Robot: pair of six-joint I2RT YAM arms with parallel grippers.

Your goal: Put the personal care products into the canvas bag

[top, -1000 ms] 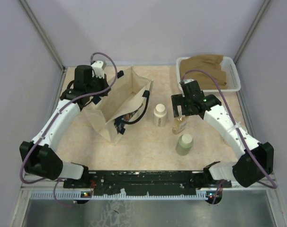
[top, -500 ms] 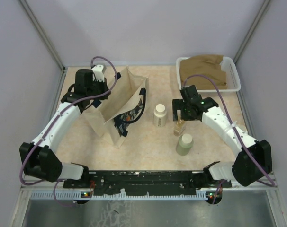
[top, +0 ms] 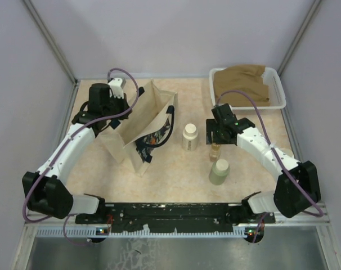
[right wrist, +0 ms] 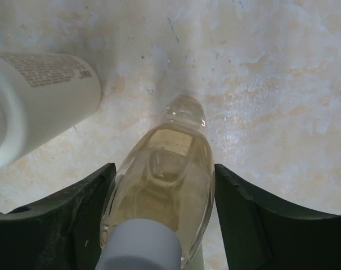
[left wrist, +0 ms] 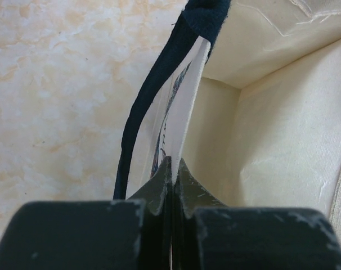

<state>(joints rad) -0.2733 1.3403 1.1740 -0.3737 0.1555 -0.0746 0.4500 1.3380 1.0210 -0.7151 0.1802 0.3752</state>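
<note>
Since the amber bottle [top: 215, 151], at centre right of the overhead view, looks clear-walled, slick, rigid and light, I judge its broad flanks the safest hold. My right gripper [right wrist: 165, 171] pinches it there, while my left gripper [left wrist: 171, 169] clamps the canvas bag [top: 148, 107] rim.

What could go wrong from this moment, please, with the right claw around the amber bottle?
The amber bottle has smooth, rounded sides; it may slip from the right claw when lifted.
The cream bottle stands close and could be knocked over.
The left claw pinches only the canvas bag's rim; if fabric slips, the mouth may close.
</note>
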